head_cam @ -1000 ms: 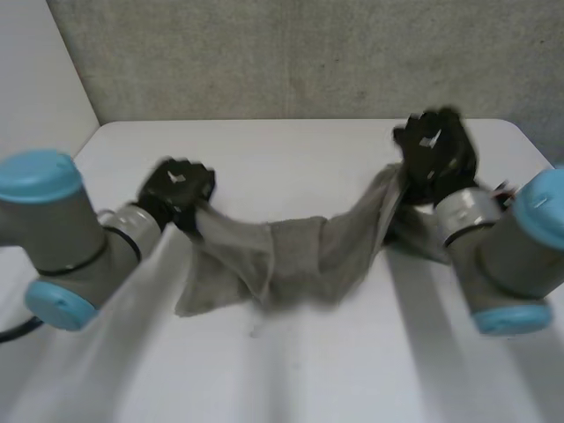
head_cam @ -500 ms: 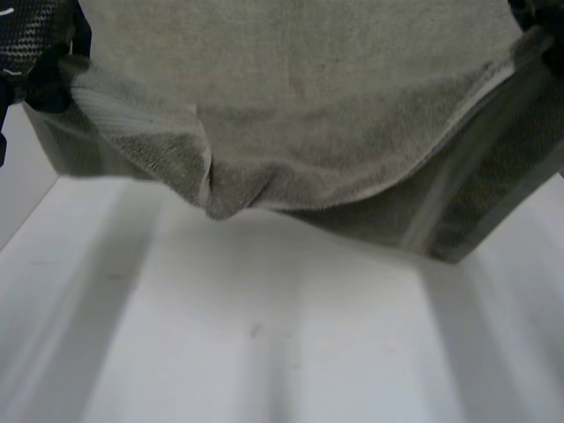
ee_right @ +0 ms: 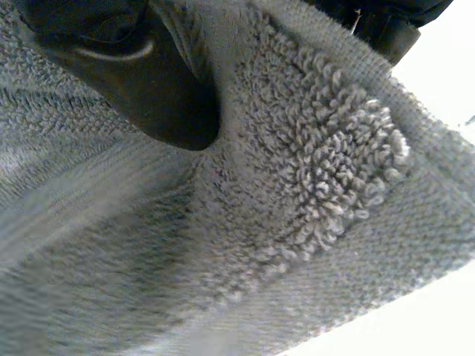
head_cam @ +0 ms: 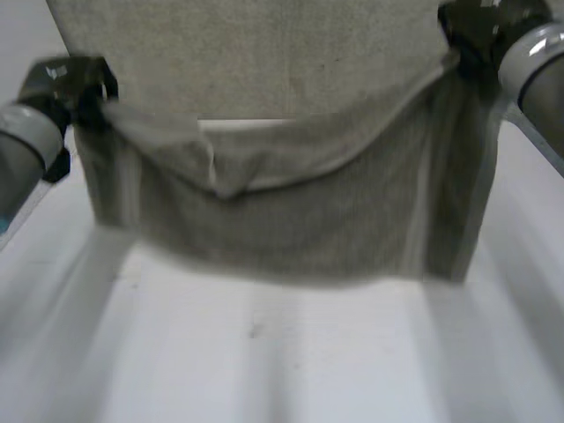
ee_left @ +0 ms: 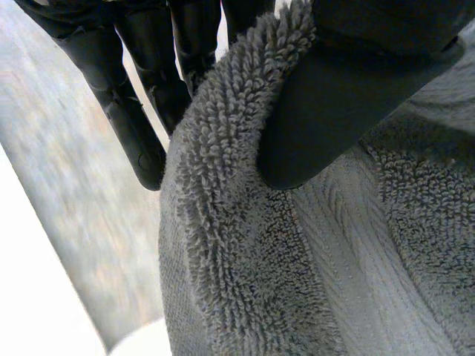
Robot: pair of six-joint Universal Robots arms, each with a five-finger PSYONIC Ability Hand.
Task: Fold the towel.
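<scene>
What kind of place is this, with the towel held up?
Probably a robotics lab or test bench: a white table, a plain grey wall behind it, and the left hand and right hand holding a grey towel up by its corners.

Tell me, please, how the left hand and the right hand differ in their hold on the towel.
The left hand holds the towel at its left upper corner, lower in the head view; the right hand holds the right upper corner, higher up. Both pinch it under a thumb. It hangs between them.
</scene>
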